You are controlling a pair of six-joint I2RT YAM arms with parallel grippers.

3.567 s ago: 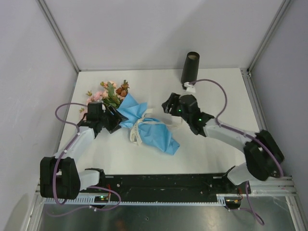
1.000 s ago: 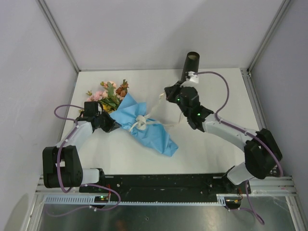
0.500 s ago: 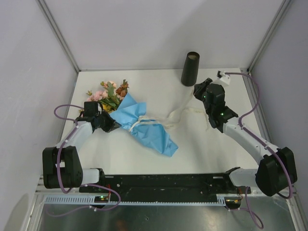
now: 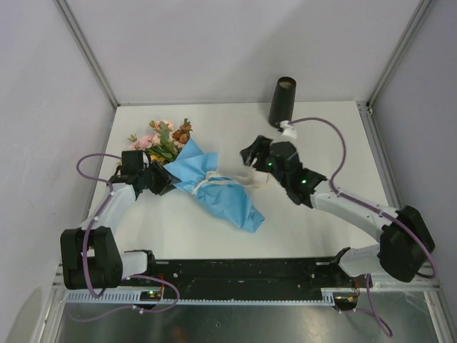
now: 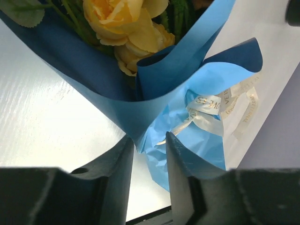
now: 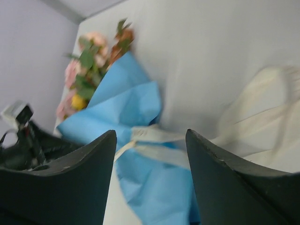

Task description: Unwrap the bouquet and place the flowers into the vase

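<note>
Top external: wrapped bouquet (image 4: 214, 193) flat, vase (image 4: 282, 101) upright behind.

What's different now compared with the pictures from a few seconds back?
The right end effector pulled the cream ribbon out to the right, let it go and swung back toward the bouquet, now open. The left end effector, which pinched the blue paper, is just starting to open. The ribbon is still looped round the wrap; bouquet and vase stayed put.

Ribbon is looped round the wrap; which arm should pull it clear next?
Right, probably: the right gripper, open, hovers by the ribbon's loose tail; the left gripper straddles the blue paper's fold.
</note>
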